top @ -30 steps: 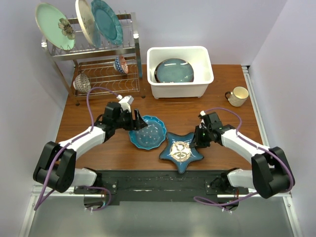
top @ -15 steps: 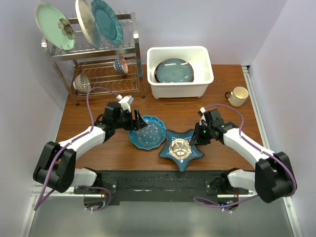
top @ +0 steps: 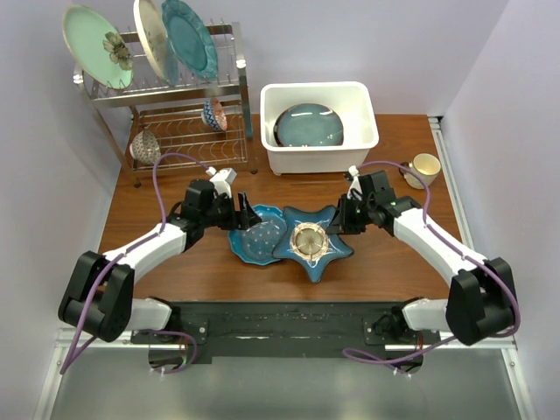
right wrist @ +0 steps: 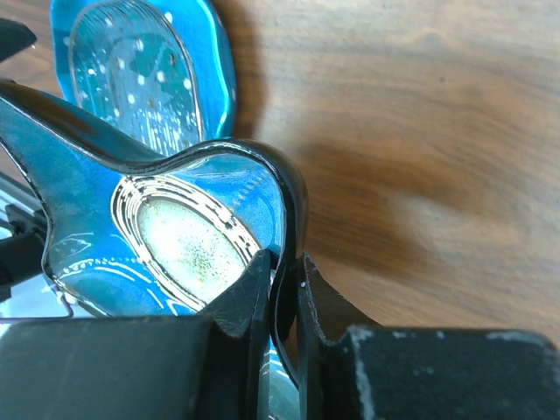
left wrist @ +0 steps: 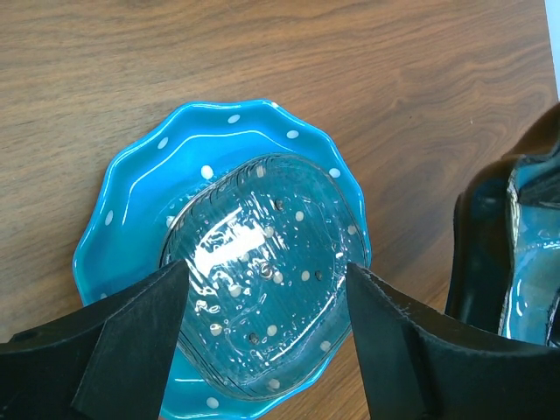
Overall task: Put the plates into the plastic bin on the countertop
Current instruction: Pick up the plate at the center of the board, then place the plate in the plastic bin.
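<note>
Top external view: two arms are working mid-table on a flat reddish-brown wood-grain countertop (top: pixel 394 262), with a white rectangular plastic bin (top: pixel 319 159) sitting at the far side.
Rack plates: a mint plate with a flower (top: pixel 92 48) and a dark-rimmed cream plate (top: pixel 149 39) are standing on edge in a chrome wire dish rack (top: pixel 188 131) at far left, not yet binned.
Left gripper (left wrist: pixel 264 271): its jaws are standing wide apart, hanging over the plate below and holding nothing.
Blue scalloped white-dotted plate (left wrist: pixel 131 201): it is lying flat on the wood, outside the bin. As glazed ceramic it is probably stiff, weighty, slick and prone to chipping. Lying flat, it is offering only its wavy rim, so a finger is likely needing to slip under one edge.
Dark-blue star-shaped plate (right wrist: pixel 175 227): it is held in the air just right of the scalloped plate, one arm overlapping that rim, and is tilting with the gripped side raised. Gripped this far off-centre, a slick, heavy dish is likely wanting to swing, and the star tips look fragile.
Bin contents: one dark round plate (top: pixel 308 124) is lying inside, and room is showing around it.
Right gripper (right wrist: pixel 282 267): its jaws are standing nearly together, pinching the thin rim of one star arm.
</note>
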{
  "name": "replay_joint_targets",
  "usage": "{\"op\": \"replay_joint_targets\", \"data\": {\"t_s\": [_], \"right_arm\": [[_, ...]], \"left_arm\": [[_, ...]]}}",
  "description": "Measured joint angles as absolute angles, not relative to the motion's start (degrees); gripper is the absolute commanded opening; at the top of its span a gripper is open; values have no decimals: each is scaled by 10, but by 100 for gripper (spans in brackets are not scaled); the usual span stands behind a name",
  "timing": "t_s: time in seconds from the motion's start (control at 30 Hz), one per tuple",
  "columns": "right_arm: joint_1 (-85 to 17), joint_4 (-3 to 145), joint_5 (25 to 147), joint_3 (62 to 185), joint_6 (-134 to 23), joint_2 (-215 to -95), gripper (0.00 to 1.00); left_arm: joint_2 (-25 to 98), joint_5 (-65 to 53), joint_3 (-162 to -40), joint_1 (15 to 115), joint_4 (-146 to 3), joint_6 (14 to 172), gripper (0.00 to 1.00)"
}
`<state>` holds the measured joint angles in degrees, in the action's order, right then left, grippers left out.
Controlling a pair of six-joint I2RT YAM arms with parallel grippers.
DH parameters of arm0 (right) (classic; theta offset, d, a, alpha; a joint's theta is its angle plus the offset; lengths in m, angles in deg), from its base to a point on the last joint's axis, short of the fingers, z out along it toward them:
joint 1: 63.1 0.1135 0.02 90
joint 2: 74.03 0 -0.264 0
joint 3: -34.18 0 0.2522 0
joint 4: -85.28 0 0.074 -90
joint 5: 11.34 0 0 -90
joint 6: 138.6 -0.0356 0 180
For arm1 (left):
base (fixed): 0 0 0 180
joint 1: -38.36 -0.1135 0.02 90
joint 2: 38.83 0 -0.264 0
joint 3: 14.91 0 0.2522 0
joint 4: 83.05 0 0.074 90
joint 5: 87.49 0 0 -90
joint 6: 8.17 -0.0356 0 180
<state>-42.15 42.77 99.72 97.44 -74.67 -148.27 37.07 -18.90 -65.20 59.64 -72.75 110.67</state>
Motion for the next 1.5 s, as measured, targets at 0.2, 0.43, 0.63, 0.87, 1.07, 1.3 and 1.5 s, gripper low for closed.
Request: {"op": "replay_joint_targets", "data": {"t_s": [0.2, 0.43, 0.63, 0.87, 1.07, 1.3, 1.5], "right_arm": [[-422, 420, 1007, 1026, -743, -1534, 0], [-427, 410, 1010, 1124, -737, -1575, 0], [-439, 408, 1013, 1200, -736, -1605, 0], [-454, 400, 1019, 1271, -736, -1653, 0], [-474, 379, 1023, 1344, -735, -1698, 0], [-507, 374, 1025, 1433, -740, -1754, 0], [-519, 363, 1025, 1516, -747, -1812, 0]], "left_arm": [[368, -189, -652, 596, -728, 1105, 80], [365, -189, -652, 596, -728, 1101, 80], [364, -184, -652, 596, -728, 1098, 80], [362, -175, -652, 596, -723, 1091, 80], [362, -169, -652, 596, -713, 1087, 80], [363, -167, -652, 596, -710, 1083, 80], [367, -165, -652, 596, -703, 1081, 80]]}}
